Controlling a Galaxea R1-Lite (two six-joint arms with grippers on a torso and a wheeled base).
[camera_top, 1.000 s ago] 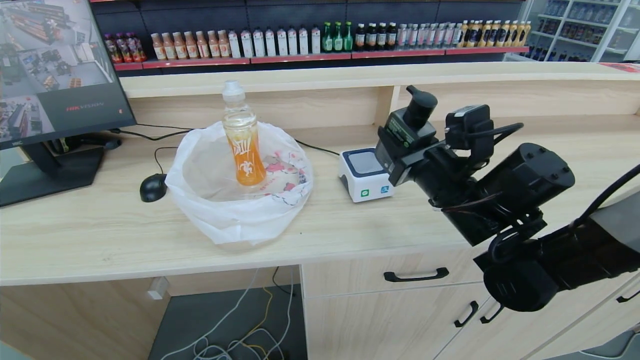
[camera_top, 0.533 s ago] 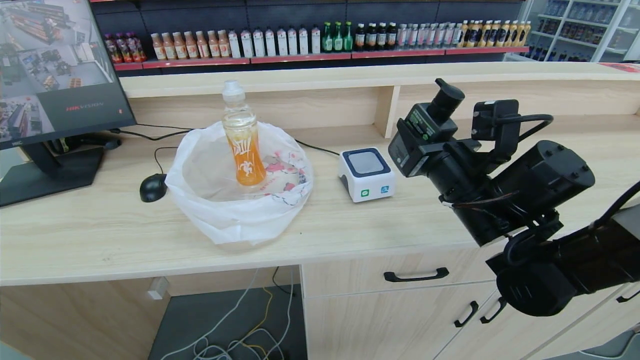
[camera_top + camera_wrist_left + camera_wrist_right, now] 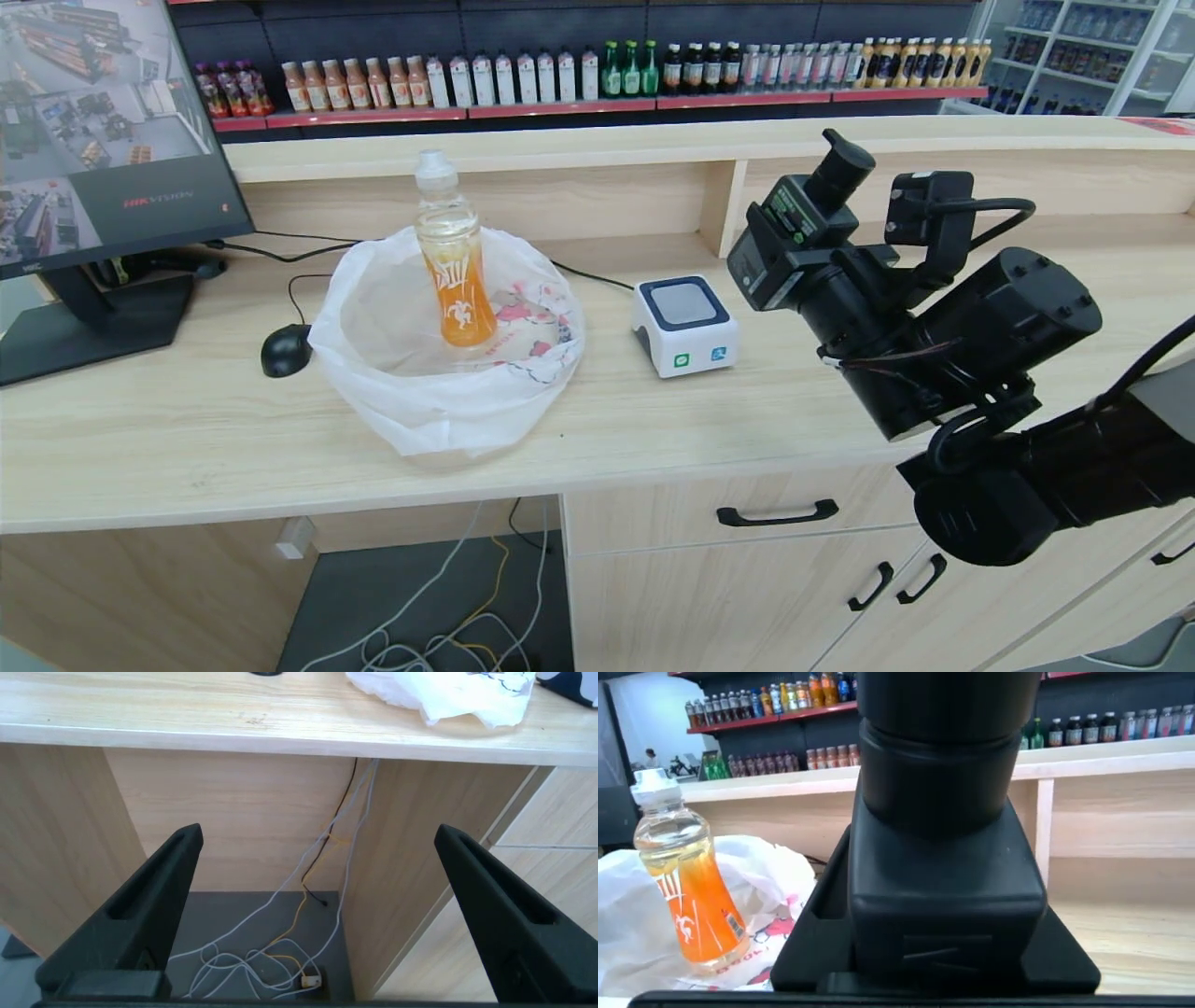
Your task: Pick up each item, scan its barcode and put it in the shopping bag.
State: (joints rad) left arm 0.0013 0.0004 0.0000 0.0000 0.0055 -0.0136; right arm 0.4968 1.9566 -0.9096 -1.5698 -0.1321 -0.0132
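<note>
Orange bottle [image 3: 456, 289] stands upright inside the white shopping bag [image 3: 420, 411], centre-left; our left gripper [image 3: 318, 833] spread wide; right gripper [image 3: 794, 233], centre-right, holding a black item; we should lift it away clear of the scanner [image 3: 683, 322].

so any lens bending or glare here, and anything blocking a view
Head view: the counter edge bows, a wide-angle bend; no harsh glare on the bottle. Right wrist view: the black item in the right gripper blocks the middle. Left wrist view: shade under the counter.

Monitor [image 3: 93, 140] cut by L edge — shopping bag [image 3: 448, 695] cropped in L-wrist view.
</note>
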